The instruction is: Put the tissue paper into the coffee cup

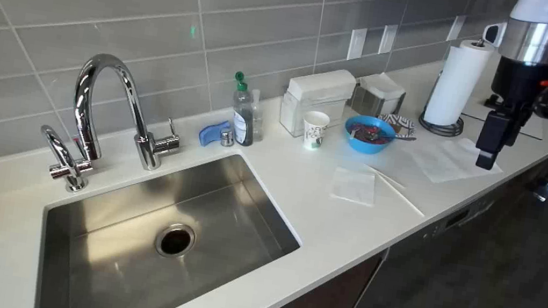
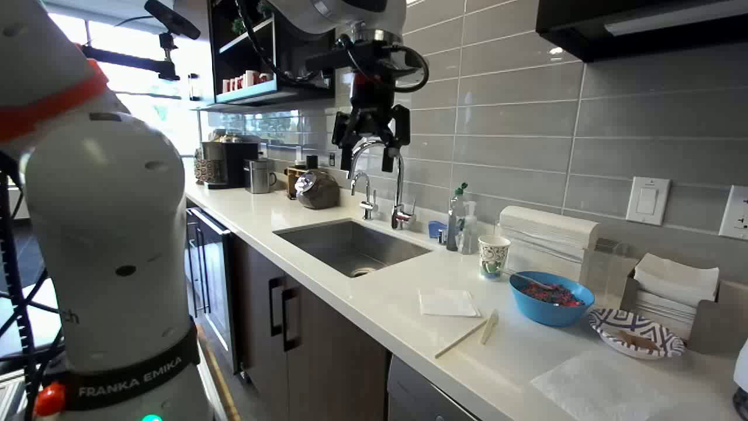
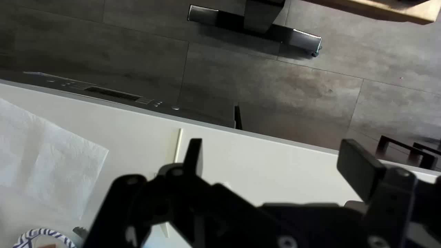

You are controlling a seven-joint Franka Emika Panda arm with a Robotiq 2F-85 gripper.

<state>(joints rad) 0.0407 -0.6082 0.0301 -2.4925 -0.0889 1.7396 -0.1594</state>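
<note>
The tissue paper point(image 1: 354, 186) is a small pale square lying flat on the white counter, right of the sink; it also shows in an exterior view point(image 2: 449, 303). In the wrist view it is almost wholly hidden behind the gripper. The coffee cup point(image 1: 314, 133), white with a printed pattern, stands upright near the wall beside the blue bowl; it also shows in an exterior view point(image 2: 492, 257). The cup is not visible in the wrist view. My gripper point(image 2: 370, 164) is open and empty, high above the counter. In the wrist view its fingers point(image 3: 272, 151) are wide apart over counter.
A blue bowl point(image 1: 368, 147) with a spoon stands beside the cup. Thin sticks point(image 2: 460, 338) lie near the tissue. A larger white sheet point(image 3: 65, 165), patterned plate point(image 2: 637, 333), paper-towel roll point(image 1: 458, 84), napkin holder point(image 1: 314, 100), soap bottles point(image 1: 243, 117), tap point(image 1: 119, 65) and sink point(image 2: 350, 240) are around.
</note>
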